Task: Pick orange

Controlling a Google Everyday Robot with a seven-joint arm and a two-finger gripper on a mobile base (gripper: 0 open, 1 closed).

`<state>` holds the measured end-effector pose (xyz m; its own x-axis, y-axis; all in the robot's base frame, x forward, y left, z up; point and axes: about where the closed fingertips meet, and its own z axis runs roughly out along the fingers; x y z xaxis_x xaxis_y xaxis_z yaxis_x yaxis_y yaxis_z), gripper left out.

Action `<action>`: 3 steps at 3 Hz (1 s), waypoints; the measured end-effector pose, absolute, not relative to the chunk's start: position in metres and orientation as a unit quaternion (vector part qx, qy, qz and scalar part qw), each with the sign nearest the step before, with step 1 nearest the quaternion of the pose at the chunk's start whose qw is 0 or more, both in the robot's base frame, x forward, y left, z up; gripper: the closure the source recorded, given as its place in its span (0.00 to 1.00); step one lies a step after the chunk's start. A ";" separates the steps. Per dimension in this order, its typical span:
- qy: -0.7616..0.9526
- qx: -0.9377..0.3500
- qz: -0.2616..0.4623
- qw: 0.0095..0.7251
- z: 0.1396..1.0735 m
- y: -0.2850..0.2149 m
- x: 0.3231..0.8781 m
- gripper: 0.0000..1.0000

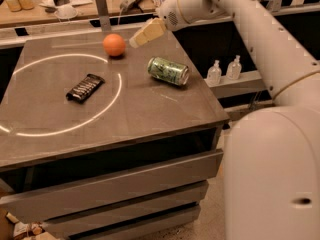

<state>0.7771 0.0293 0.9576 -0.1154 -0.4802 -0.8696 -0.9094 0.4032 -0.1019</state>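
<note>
The orange (pixel 114 44) is a small round fruit on the far part of the grey table (pixel 150 114). My gripper (pixel 137 40) hangs just to the right of the orange, a little above the table top, with its tan fingers (pixel 148 32) pointing down and left toward the fruit. A gap remains between the tips and the orange. The white arm reaches in from the upper right.
A green drink can (pixel 168 70) lies on its side right of the gripper. A black snack bar (pixel 85 87) lies inside a white ring on the table. A metal post (pixel 103 10) stands behind the orange. Two small bottles (pixel 223 71) sit on a shelf at right.
</note>
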 end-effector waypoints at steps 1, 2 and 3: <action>0.705 -0.496 0.233 0.450 0.941 0.054 0.804 0.00; 0.700 -0.480 0.228 0.477 0.925 0.081 0.830 0.00; 0.703 -0.452 0.236 0.496 0.906 0.108 0.842 0.00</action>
